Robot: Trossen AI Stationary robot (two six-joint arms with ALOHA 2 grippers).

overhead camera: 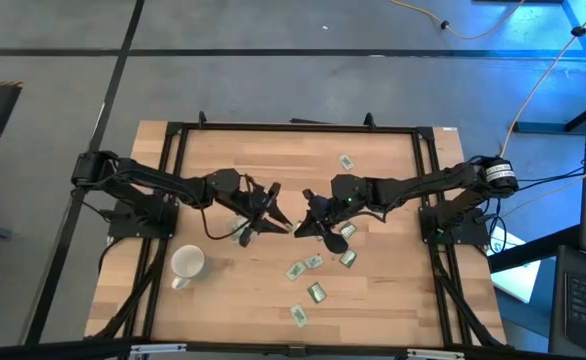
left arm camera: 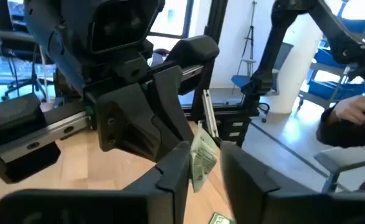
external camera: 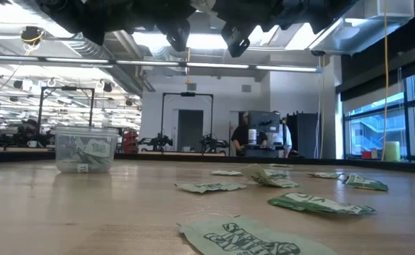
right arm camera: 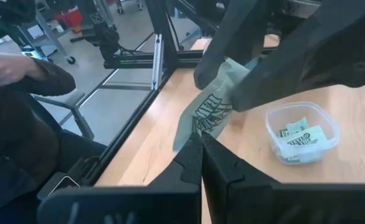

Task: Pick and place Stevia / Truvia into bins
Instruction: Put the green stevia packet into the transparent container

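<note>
Both grippers meet over the table's middle, above the table top. One green-and-white Stevia sachet [right arm camera: 208,111] hangs in the air between them. My right gripper [right arm camera: 201,158] [overhead camera: 304,228] is shut on it. My left gripper [left arm camera: 204,177] [overhead camera: 276,218] is open, with its fingers on either side of the sachet's other end [left arm camera: 202,157]. The clear cup [right arm camera: 301,138] [external camera: 85,150] stands on the table just below and beside my left gripper, with a few sachets inside. Several loose sachets [overhead camera: 314,263] lie flat on the wood toward the near edge. My right gripper pinches the sachet's end nearest to it [right arm camera: 198,129] between its two fingers, coming from the table's right. The sachet is lifted clear and sticks out beyond the fingertips toward my left gripper. My left gripper's fingers [left arm camera: 175,169] stand close beside the sachet; whether one touches it, I cannot tell.
A white mug [overhead camera: 186,264] stands near the table's near-left corner. More sachets lie at the far right [overhead camera: 346,162] and near the near edge [overhead camera: 298,314] [external camera: 317,204]. A black frame [overhead camera: 173,180] rims the table. A person's arm [right arm camera: 20,68] shows beyond the table.
</note>
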